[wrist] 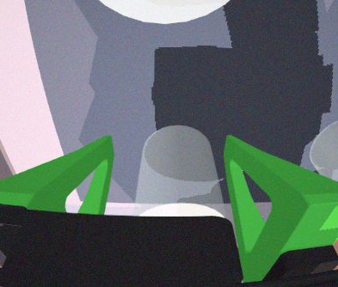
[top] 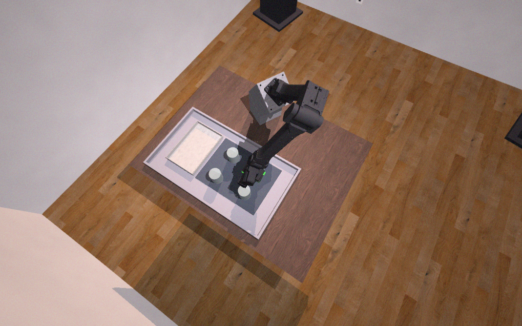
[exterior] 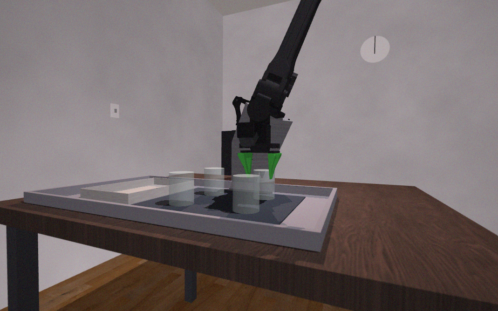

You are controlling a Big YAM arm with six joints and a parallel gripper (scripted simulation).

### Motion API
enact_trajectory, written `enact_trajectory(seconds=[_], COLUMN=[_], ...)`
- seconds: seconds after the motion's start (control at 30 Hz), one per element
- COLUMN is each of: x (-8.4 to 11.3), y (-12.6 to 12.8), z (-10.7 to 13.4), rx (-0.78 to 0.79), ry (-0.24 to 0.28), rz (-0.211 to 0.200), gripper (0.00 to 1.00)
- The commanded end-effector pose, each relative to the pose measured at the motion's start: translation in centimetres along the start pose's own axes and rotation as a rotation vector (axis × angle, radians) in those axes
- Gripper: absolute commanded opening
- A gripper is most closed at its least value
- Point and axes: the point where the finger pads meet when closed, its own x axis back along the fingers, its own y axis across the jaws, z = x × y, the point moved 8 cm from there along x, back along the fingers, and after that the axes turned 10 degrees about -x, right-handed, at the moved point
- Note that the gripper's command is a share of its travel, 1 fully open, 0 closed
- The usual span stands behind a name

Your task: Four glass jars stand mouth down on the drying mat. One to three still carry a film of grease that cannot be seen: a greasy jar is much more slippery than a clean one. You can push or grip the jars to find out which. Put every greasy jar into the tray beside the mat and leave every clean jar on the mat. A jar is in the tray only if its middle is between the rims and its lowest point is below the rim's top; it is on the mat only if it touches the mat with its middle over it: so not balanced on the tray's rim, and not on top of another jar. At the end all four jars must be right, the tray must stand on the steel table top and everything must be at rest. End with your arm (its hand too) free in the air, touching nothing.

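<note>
Testing stage, looks like: gripper [exterior: 258, 165] is spread wide and holds nothing, poised above the far-right jar [exterior: 265, 184] on the drying mat [exterior: 287, 208]. Tray [exterior: 105, 194] sits left. Next, fingers need lowering around it and squeezing.

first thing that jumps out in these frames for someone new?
The bright green fingers of the open pincer, spread above the jars at the middle of the dark drying mat. Next, the pale glass jar nearest the exterior camera, standing mouth down, and the light tray beside the mat with no jar in it.
</note>
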Motion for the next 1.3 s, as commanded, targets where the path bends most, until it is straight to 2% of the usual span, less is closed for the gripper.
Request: enact_trajectory(seconds=[0.0,0.47,0.63,0.7,0.87,1.27], x=[0.3,0.3,4.1,4.1,7.9,7.9], y=[-0.3,-0.3,-0.3,-0.3,-0.3,-0.3], z=[-0.9,-0.9,-0.9,-0.9,-0.8,-0.8], rx=[-0.002,-0.002,-0.002,-0.002,-0.002,-0.002], ry=[-0.010,-0.010,-0.010,-0.010,-0.010,-0.010], rz=[-0.001,-0.001,-0.001,-0.001,-0.001,-0.001], gripper=[1.00,1.00,1.00,1.00,1.00,1.00])
